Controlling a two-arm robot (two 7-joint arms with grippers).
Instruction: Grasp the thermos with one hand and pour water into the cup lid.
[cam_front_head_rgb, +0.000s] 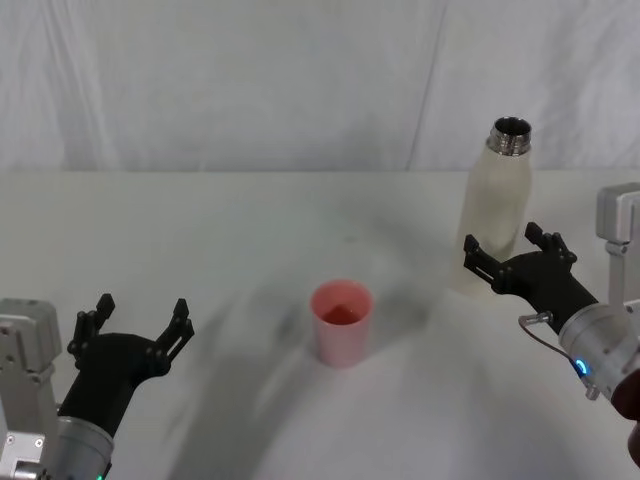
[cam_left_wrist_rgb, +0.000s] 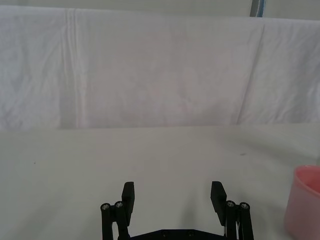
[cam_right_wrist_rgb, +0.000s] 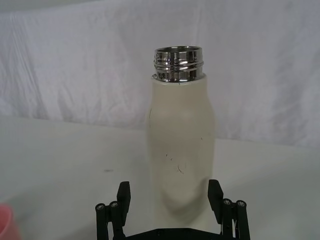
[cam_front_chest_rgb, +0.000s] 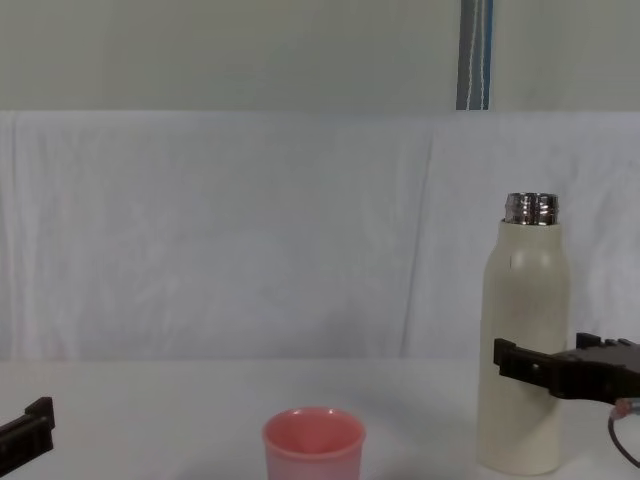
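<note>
The thermos (cam_front_head_rgb: 497, 205) stands upright at right, steel neck up; the right gripper (cam_front_head_rgb: 510, 257) straddles it, spread wide. The cup lid (cam_front_head_rgb: 341, 322) sits centre; the chest view shows the bottle's full height.

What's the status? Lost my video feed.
Right pincer open, straddling the thermos, not closed on it. Left pincer open, idle near the table's left. Thermos upright, uncapped. Cup lid upright at centre; nothing between them.
</note>
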